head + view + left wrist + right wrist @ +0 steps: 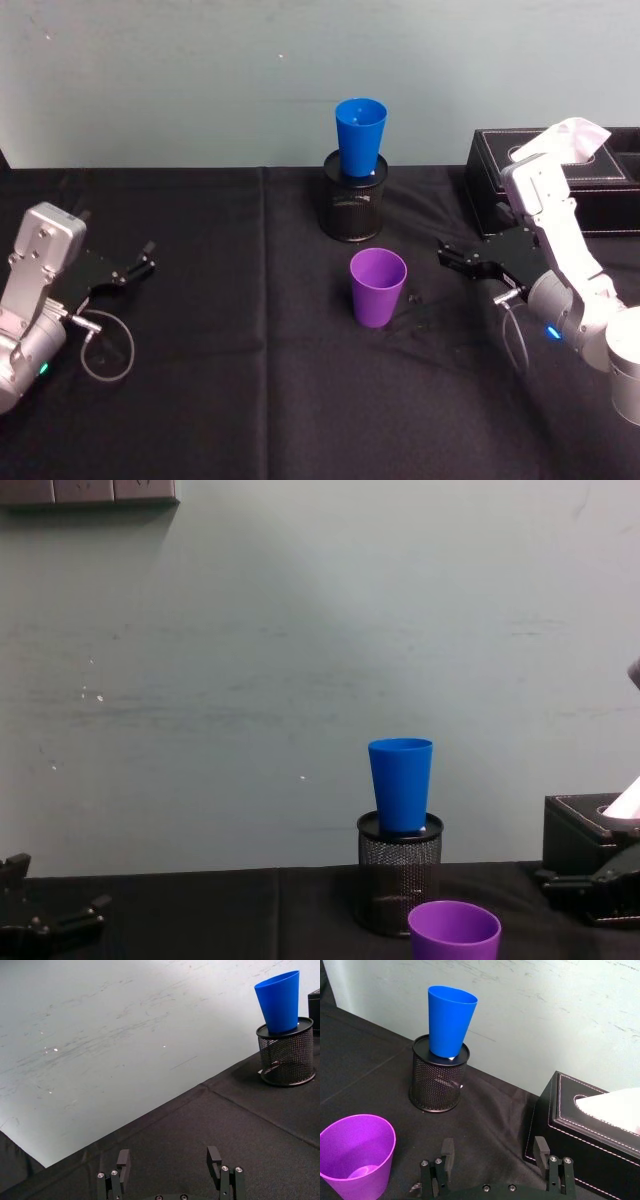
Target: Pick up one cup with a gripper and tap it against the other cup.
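**Both cups standing, both end effectors open and empty**

We see the purple tapered plastic tumbler [378, 287] upright on the black-clothed bench [220, 400], mouth up, near the middle and nothing touching it. Behind it, well apart, the blue tapered plastic tumbler [360, 136] stands upright with its base resting on the closed, flat top of the upturned black wire-mesh pen holder [354, 206]; its rim sits well above the holder's rim. In the chest view the blue tumbler [400, 784] stands on top of the mesh holder [400, 872], with the purple tumbler [454, 934] lower and in front, slightly to the right.

The right end effector [452, 258], long black fingers on a silver arm, sits low over the bench to the right of the purple tumbler, pointing toward it but apart from it. In the right wrist view we see its fingers [447, 1154] spread with nothing between them, the purple tumbler [356, 1155] off to one side. A black leather-look tissue box [560, 180] with a white tissue stands behind that arm.

The left end effector [140, 262] rests at the bench's left side, far from both cups; the left wrist view shows its fingers [123, 1161] parted and empty.
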You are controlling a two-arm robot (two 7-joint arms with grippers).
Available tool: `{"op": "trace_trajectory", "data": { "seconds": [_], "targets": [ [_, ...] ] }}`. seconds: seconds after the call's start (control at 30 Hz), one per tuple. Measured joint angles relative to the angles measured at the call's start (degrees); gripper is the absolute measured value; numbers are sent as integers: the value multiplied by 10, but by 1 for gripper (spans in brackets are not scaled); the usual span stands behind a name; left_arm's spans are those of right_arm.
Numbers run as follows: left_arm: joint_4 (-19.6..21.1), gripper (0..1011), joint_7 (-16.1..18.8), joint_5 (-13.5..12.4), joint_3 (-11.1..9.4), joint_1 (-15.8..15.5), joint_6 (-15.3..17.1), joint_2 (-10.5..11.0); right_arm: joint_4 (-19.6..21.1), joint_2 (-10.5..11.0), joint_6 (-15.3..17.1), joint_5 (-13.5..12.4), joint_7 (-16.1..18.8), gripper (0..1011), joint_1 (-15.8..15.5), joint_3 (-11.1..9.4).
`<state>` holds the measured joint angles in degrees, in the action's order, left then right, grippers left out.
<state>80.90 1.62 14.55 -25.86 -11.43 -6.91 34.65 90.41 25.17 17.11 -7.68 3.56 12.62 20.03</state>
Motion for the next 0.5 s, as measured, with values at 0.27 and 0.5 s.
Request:
{"op": "trace_trajectory", "data": {
  "seconds": [0.27, 0.5],
  "targets": [
    [0, 1000, 0, 0, 0, 0, 0, 0, 0, 1, -1, -1, 0, 1004, 0, 1],
    [0, 1000, 0, 0, 0, 0, 0, 0, 0, 1, -1, -1, 1, 1004, 0, 1]
  ]
}}
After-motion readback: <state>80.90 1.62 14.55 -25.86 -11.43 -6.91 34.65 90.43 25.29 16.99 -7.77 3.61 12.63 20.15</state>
